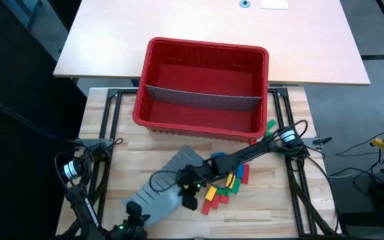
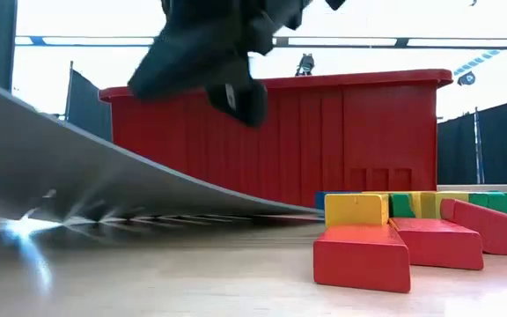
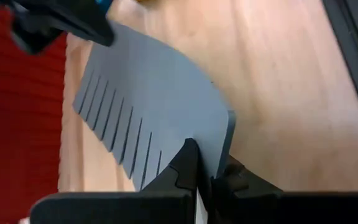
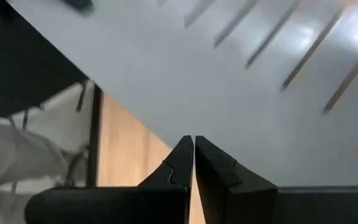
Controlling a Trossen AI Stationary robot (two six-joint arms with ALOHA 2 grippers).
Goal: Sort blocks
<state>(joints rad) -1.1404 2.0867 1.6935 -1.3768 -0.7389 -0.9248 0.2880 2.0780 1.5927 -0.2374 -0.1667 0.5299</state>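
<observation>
The landmark is the red bin (image 1: pixel 205 90), which stands at the far side of the wooden table (image 1: pixel 272 207) and has one grey slotted panel (image 1: pixel 202 99) upright inside it as a divider.

Nearest the front edge, well short of the bin, the left gripper (image 3: pixel 205 180) has its fingers pinched on the corner of a second grey slotted panel (image 1: pixel 165 190). In the left wrist view the panel's edge sits between the two dark fingertips with no gap showing. The low view shows this panel (image 2: pixel 104 167) tilted, high at the near end and sloping down toward the bin, so it screens the table beneath it.

Just beyond, still in front of the bin, the right gripper (image 1: pixel 191 193) hangs over the same panel. Its fingers (image 4: pixel 180 163) are closed together with only a thin line between them and nothing held.

The blocks (image 1: pixel 227 187) lie in a loose cluster on the table in front of the bin's right half, beside the panel: red, yellow, green and blue pieces, some touching. In the low view a red block (image 2: pixel 363 257) lies nearest, with a yellow block (image 2: pixel 356 210) just behind it. The right arm crosses over part of the pile, hiding some pieces. A single green block (image 1: pixel 270 125) lies near the bin's front right corner.

The bin's floor is partly hidden by its walls.
</observation>
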